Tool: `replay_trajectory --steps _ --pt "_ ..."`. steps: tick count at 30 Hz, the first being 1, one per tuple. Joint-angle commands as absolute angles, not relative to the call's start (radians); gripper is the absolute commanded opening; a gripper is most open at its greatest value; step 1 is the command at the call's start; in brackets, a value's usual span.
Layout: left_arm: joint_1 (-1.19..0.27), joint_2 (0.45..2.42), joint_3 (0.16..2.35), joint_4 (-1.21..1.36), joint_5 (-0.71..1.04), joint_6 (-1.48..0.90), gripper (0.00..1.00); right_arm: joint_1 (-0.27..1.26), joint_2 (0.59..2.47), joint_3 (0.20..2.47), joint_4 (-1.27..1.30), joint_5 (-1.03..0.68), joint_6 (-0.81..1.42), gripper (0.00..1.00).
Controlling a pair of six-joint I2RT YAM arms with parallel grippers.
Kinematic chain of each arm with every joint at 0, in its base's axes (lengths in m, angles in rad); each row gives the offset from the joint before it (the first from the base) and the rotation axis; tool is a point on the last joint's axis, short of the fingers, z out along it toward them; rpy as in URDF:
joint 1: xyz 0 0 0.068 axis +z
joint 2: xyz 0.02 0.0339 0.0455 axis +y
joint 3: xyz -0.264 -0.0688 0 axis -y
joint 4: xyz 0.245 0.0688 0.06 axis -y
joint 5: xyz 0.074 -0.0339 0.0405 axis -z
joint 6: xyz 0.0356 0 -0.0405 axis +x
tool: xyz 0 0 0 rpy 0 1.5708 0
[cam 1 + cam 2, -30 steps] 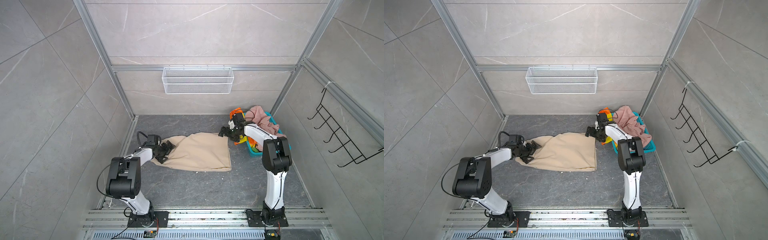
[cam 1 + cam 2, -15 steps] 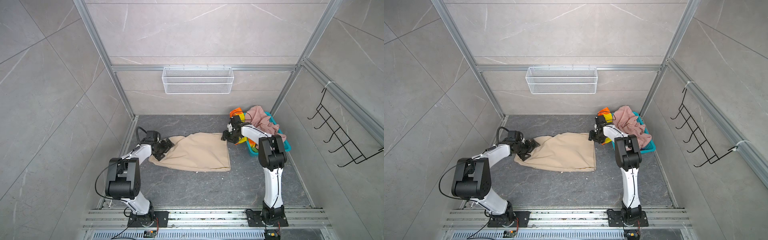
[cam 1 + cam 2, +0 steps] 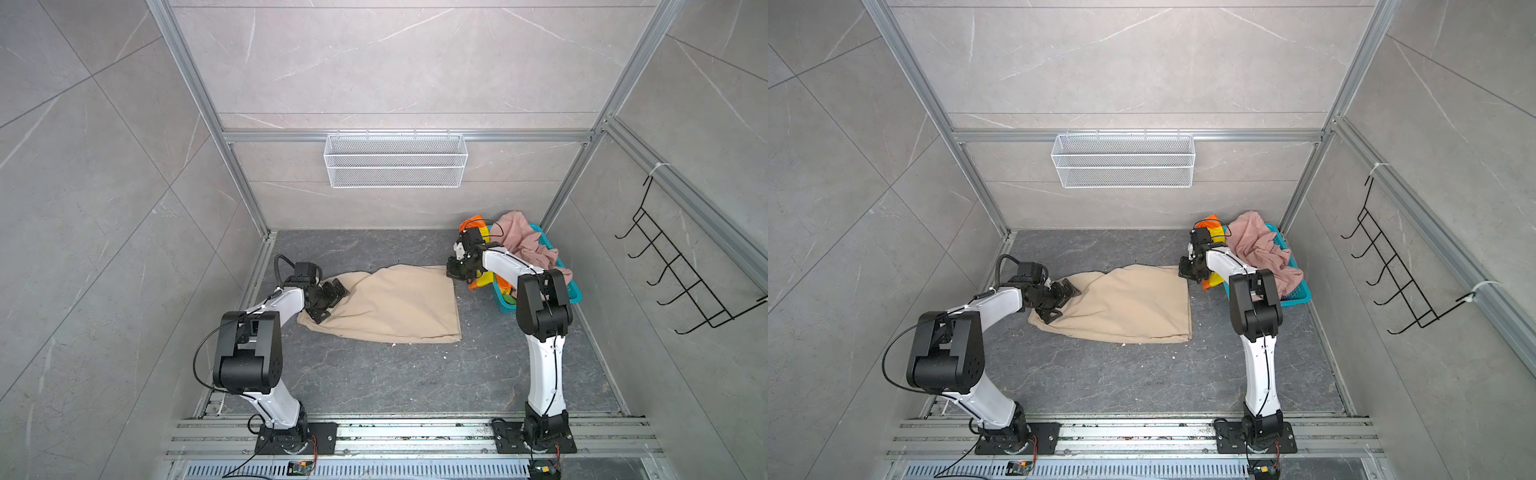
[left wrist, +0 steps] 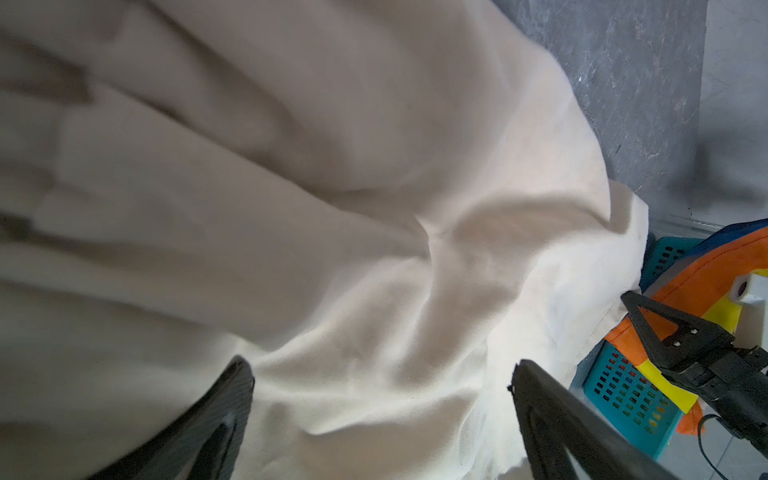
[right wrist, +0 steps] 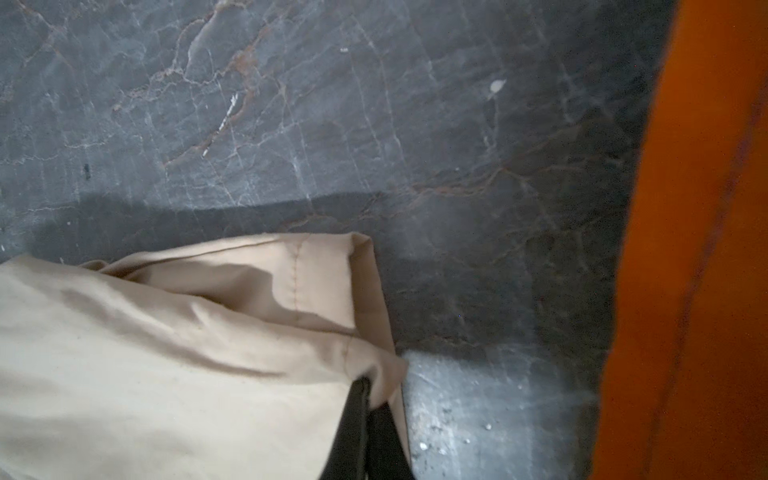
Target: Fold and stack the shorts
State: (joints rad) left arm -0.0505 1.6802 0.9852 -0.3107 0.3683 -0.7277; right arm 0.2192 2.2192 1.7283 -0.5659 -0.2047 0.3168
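Beige cloth is what I am working on: the beige shorts (image 3: 390, 303) lie spread nearly flat on the grey floor (image 3: 374, 374) between my two arms, with the gathered end toward the left arm and the hem end toward the right. My right gripper (image 5: 368, 399) has its jaws closed on the hem corner farther from the arm bases, a lip of fabric pinched between them. I judge that gives me an anchor for lifting that edge over. My left gripper (image 3: 330, 301) stands spread wide over the gathered end, with cloth beneath and nothing in its grasp, so it looks placed to take the matching corner. The rainbow shorts (image 3: 471, 222) and the pink shorts (image 3: 523, 245) wait heaped in the teal basket (image 3: 503, 308) behind the right arm, spilling over its rim. Folding has barely begun, and nothing is stacked.
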Motion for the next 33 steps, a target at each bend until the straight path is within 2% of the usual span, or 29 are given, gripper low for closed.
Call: replay_trajectory --steps 1,7,21,22,23,24,29,33 --pt "-0.044 1.683 1.011 -0.341 0.357 -0.695 0.99 0.234 2.118 1.756 -0.582 -0.207 0.307 0.0" --pt "-0.044 1.69 1.012 -0.344 0.352 -0.692 0.99 0.239 2.075 1.838 -0.615 -0.199 0.313 0.0" --pt "-0.033 1.676 1.046 -0.408 0.339 -0.681 0.99 0.231 2.347 2.016 -0.695 -0.159 0.276 0.0" --pt "-0.031 1.669 1.056 -0.42 0.338 -0.677 1.0 0.229 2.354 2.021 -0.697 -0.16 0.276 0.07" --pt "-0.028 1.658 1.068 -0.433 0.333 -0.67 0.99 0.23 2.355 2.018 -0.697 -0.167 0.274 0.22" --pt "-0.024 1.646 1.085 -0.446 0.325 -0.658 0.99 0.23 2.349 2.014 -0.696 -0.179 0.273 0.32" --pt "0.008 1.59 1.168 -0.535 0.187 -0.57 0.99 0.231 2.226 1.914 -0.661 -0.207 0.274 0.65" --pt "0.09 1.607 1.18 -0.519 0.306 -0.588 0.99 0.25 2.025 1.691 -0.583 -0.247 0.304 0.89"
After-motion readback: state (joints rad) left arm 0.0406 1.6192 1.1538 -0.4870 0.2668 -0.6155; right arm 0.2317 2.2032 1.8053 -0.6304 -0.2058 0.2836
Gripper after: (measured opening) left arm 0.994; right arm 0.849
